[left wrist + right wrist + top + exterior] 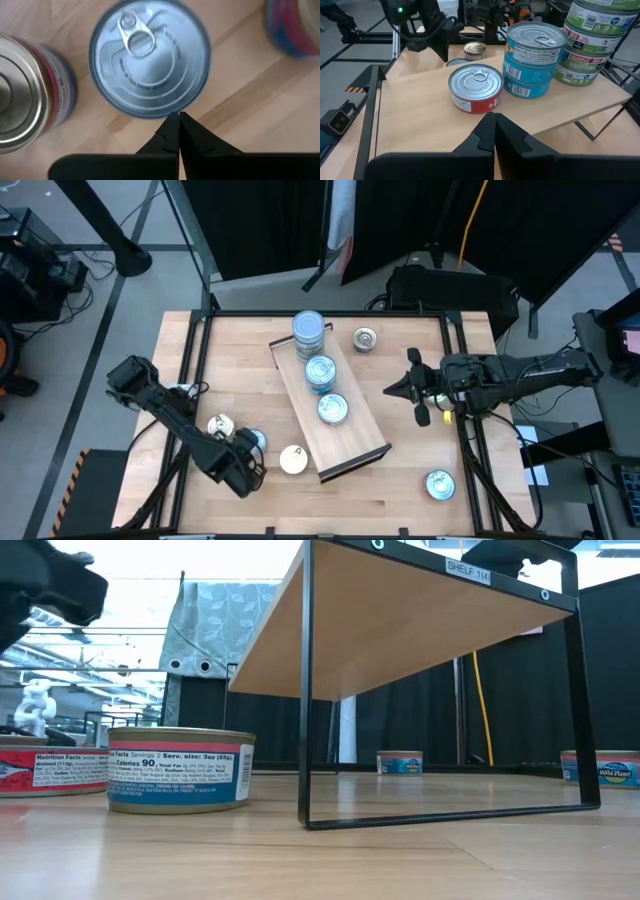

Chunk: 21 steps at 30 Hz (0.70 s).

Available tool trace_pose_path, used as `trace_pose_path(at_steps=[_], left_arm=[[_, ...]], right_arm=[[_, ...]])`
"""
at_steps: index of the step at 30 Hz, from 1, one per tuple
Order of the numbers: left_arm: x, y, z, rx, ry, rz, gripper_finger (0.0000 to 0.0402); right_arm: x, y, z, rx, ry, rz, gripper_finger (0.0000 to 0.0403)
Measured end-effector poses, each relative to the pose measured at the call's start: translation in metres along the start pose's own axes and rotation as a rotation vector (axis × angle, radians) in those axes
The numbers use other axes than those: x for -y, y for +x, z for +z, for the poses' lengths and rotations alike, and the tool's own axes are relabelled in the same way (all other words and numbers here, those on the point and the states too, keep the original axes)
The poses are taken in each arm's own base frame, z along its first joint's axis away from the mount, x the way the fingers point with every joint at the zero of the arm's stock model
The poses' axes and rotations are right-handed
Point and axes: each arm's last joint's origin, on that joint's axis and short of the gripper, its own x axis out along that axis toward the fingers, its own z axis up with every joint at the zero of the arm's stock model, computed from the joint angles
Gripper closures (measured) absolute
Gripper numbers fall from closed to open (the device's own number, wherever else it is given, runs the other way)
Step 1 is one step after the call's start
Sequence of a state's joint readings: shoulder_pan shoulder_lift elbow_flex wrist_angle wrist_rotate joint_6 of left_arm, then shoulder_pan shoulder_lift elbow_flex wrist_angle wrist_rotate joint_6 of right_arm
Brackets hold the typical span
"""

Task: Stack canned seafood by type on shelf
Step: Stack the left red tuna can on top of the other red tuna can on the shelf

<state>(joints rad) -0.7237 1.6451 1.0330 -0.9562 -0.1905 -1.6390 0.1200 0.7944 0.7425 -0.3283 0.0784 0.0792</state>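
The shelf (350, 442) is a light-wood board on a dark frame, lying slantwise mid-table. On it stand a green-label stack (308, 330), a teal stack of two (320, 370) and a red-label tin (332, 408); all three also show in the right wrist view (476, 90). My left gripper (247, 452) is shut over a silver-topped pull-tab tin (150, 60) left of the shelf. My right gripper (398, 389) is shut and empty, right of the shelf, pointing at it. My left gripper's shut fingertips (172, 127) point down at the rim (162, 114) of the pull-tab tin, which stands flat on the table. I cannot tell whether they touch it.
Loose tins stand on the table: a silver one (220, 425) and a cream one (293, 460) near my left gripper, a silver one (365, 338) at the far side, and a blue one (440, 484) at the near right. Dark rails (195, 360) edge the table.
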Motion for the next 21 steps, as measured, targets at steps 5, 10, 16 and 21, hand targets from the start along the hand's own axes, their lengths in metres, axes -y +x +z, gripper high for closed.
trace_pose_path(at_steps=[5, 10, 16, 21], left_arm=[[-0.005, -0.016, 0.007, -0.004, -0.023, -0.067, 0.0400], [-0.007, -0.009, 0.005, -0.018, -0.034, -0.069, 0.0401], [-0.013, 0.011, 0.001, -0.030, -0.075, -0.089, 0.0401], [-0.013, 0.012, -0.001, -0.032, -0.087, -0.093, 0.0401]], right_arm=[[0.000, 0.000, 0.000, 0.000, 0.000, 0.000, 0.0402], [0.000, 0.000, 0.000, 0.002, -0.001, 0.000, 0.0403], [0.000, 0.000, 0.000, -0.002, -0.001, 0.000, 0.0403], [0.000, 0.000, -0.001, -0.006, -0.001, -0.001, 0.0403]])
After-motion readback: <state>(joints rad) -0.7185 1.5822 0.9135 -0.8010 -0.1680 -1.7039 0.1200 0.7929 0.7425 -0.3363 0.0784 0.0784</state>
